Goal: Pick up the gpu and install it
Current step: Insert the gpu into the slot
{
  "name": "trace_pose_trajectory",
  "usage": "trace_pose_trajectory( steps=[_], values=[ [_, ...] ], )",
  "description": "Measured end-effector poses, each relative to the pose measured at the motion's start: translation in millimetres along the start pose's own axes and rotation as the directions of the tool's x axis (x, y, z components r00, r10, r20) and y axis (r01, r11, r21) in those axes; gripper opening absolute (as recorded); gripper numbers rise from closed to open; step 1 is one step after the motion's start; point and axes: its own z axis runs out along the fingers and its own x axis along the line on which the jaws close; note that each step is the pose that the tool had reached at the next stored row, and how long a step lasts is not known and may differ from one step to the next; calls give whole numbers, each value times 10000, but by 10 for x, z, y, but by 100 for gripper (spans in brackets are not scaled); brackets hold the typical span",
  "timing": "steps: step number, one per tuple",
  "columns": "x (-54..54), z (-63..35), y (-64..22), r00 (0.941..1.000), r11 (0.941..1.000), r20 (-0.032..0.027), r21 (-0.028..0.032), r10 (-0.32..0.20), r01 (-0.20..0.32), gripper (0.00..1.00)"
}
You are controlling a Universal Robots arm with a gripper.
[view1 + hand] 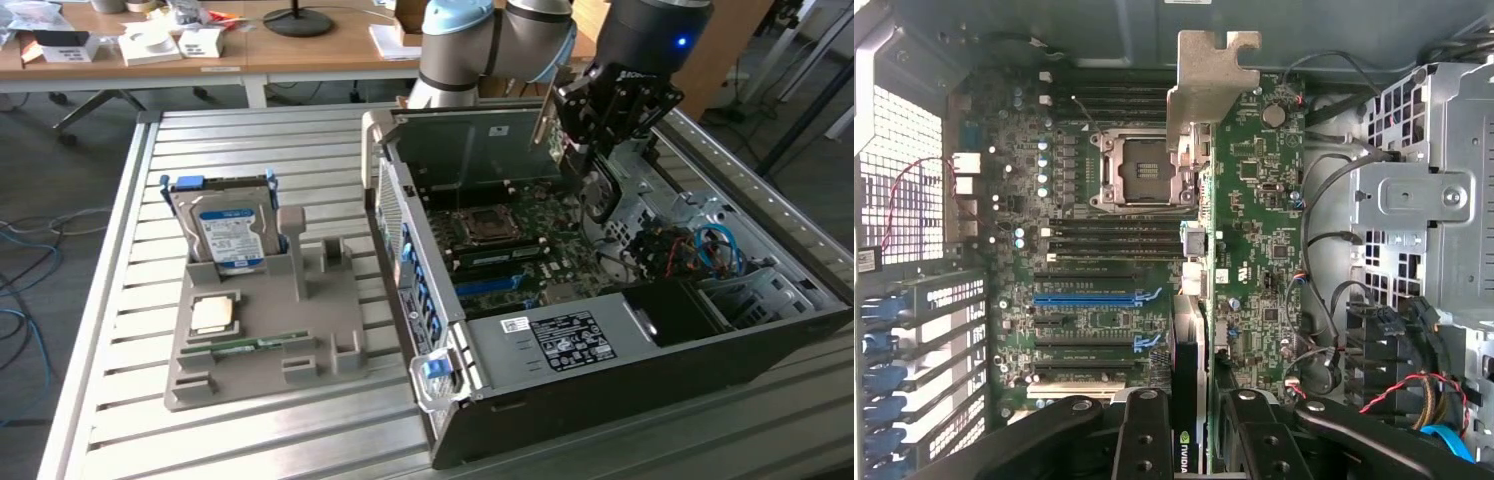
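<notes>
Gripper (1192,425) clamped on gpu (1189,310), fingers (1144,440) either side of card. We see card edge-on in wrist view, metal bracket (1209,85) at far end. Card held above motherboard (1274,210) inside open computer case (627,390), not yet seated in slot. Hard drive (224,232) stands in grey holder (334,345) on slatted table (120,300), at exterior view's left of case.

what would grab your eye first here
The open computer case at the exterior view's right, motherboard bared. Over it the pincer is shut on the gpu, held edge-on above the board. On the exterior view's left, a hard drive stands in a grey holder.
</notes>
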Motion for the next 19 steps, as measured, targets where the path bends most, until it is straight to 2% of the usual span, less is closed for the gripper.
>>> trace_pose_trajectory(
  steps=[12, 16, 19],
  values=[
    [0, 0, 0, 10000, 10000, -3, -1, -60, 60, 26],
    [0, 1, 0, 9987, 9987, -22, 2, -506, 506, 26],
    [0, 0, 0, 9948, 9948, -46, -2, -1022, 1022, 26]
  ],
)
